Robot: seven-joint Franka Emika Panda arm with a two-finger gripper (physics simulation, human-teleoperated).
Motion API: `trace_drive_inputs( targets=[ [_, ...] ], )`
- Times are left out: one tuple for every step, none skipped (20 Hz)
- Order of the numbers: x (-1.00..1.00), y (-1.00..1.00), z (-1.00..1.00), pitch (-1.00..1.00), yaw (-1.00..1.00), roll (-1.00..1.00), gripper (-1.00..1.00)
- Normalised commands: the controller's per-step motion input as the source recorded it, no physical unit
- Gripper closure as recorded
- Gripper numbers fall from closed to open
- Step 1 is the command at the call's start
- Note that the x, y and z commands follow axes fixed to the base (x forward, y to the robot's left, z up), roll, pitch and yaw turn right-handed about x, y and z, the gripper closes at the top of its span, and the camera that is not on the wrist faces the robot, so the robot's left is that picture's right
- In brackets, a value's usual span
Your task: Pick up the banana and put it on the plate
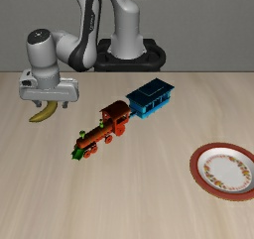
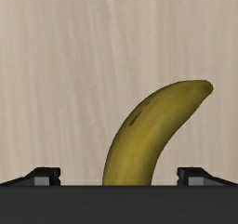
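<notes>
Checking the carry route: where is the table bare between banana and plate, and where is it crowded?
Bare: the wide table strip bordered by the toy train, the plate and the front edge; also the gap between blue wagon and plate. Crowded: the middle, where the toy train and blue wagon stand.

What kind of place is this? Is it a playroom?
Most likely a computer-made robot test table, not a real room: a plain wooden table holds a toy train, a banana and a plate, with a robot arm over it.
</notes>
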Motion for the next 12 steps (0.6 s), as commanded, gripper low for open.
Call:
trace_drive_inputs(
  targets=[
    [0.0,0.0,-1.0,0.0,0.0,0.0,-1.0],
    [0.0,0.0,-1.0,0.0,0.0,0.0,-1.0],
    [0.0,0.0,0.0,0.0,0.0,0.0,1.0],
    [0.0,0.0,0.0,0.0,0.0,0.0,1.0],
    [0.0,0.0,0.0,0.0,0.0,0.0,1.0],
    [0.0,0.0,0.0,0.0,0.0,0.0,1.0],
    [0.0,0.0,0.0,0.0,0.0,0.0,1.0],
    [0.0,0.0,0.0,0.0,0.0,0.0,1.0],
    [0.0,0.0,0.0,0.0,0.0,0.0,1.0],
    [0.0,0.0,1.0,0.0,0.0,0.0,1.0],
    [0.0,0.0,0.0,0.0,0.0,0.0,1.0],
    [0.0,0.0,1.0,0.0,0.0,0.0,1.0]
  ],
)
